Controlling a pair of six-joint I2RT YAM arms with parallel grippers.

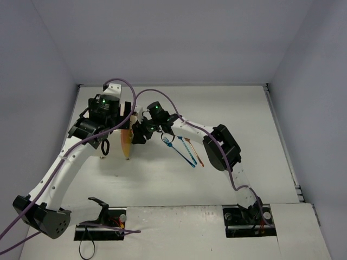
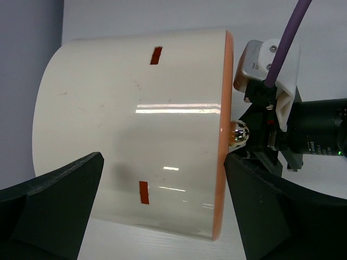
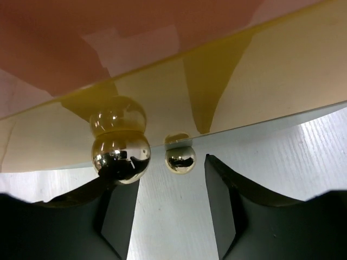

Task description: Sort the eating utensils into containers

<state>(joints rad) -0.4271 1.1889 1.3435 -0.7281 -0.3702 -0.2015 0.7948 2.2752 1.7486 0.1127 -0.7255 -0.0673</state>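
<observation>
The thin eating utensils [image 1: 184,150], lying beside the drum cabinet [image 2: 130,124], look light, stiff and slippery, best pinched mid-handle; the left jaws stand open around the cabinet, the right jaws open at its knob [image 3: 180,158].

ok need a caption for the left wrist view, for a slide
Left gripper, jaws wide, faces the side of the cream cabinet while the right gripper sits at its brass knob.
</observation>
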